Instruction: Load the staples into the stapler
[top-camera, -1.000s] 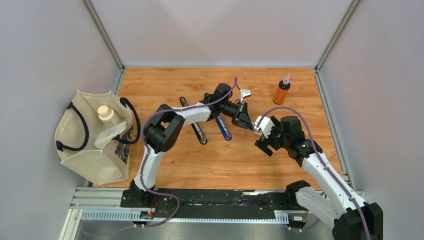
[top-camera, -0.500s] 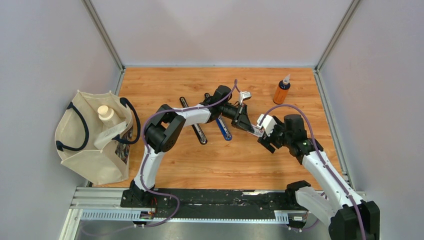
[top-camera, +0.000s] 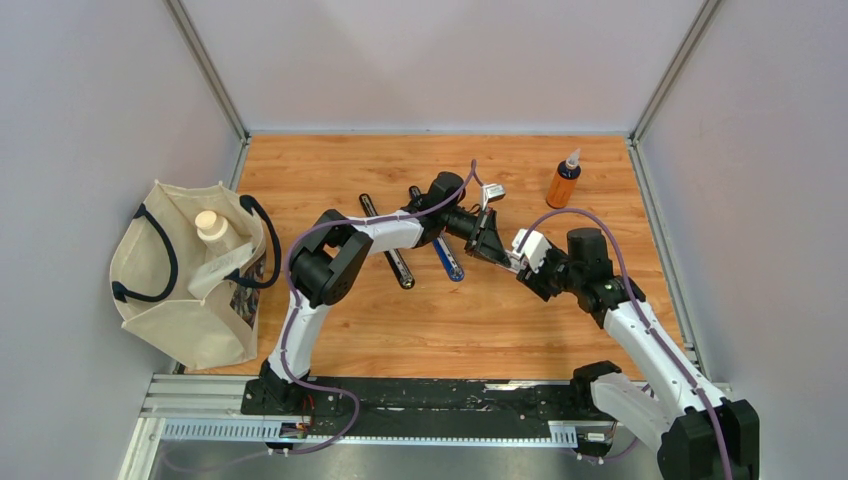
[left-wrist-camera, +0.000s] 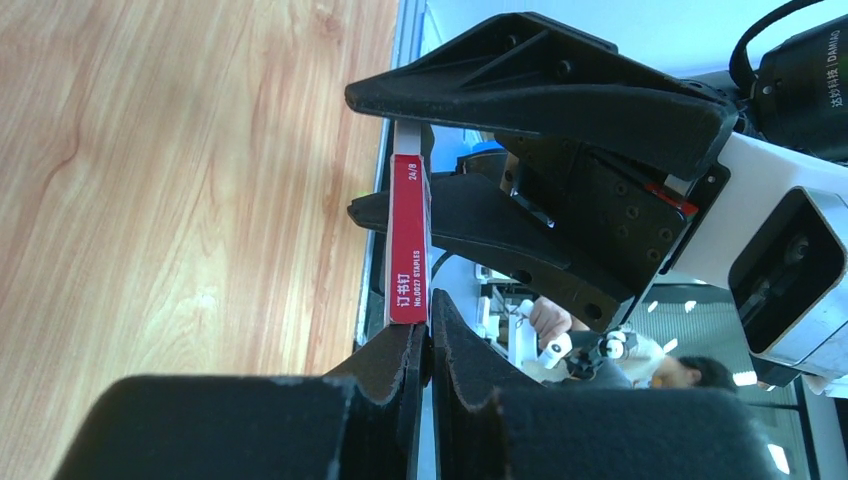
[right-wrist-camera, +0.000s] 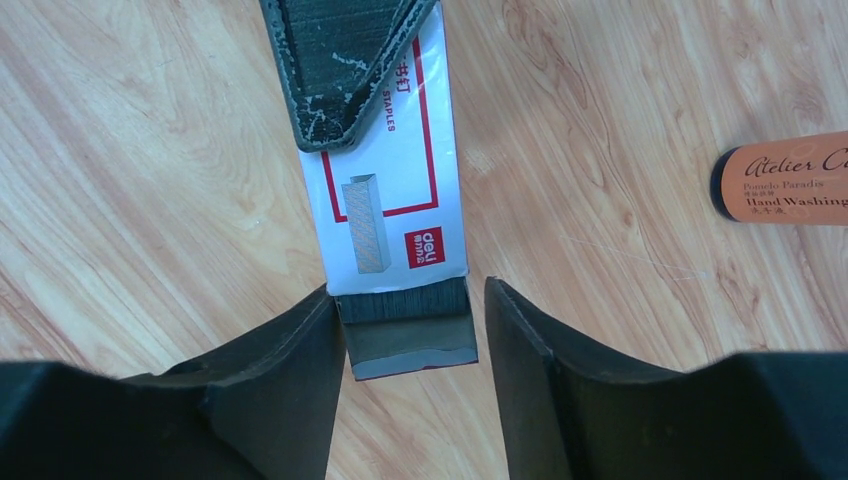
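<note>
My left gripper is shut on the staples box, a small white box with a red label, and holds it above the table. In the left wrist view the box stands edge-on above my closed fingertips. My right gripper is open and straddles the box's free end. A dark grey staple strip sticks out of the box between the right fingers. The inner finger is against the box side; the other stands apart. A long blue item, possibly the stapler, lies under the left arm.
An orange bottle stands at the back right and shows in the right wrist view. A long black item lies beside the blue one. A small silvery camera sits on the left gripper. A cream tote bag sits at the left.
My right gripper has partly closed at the box and now straddles its free end. The left gripper has kept hold of the box and shifted only slightly.
</note>
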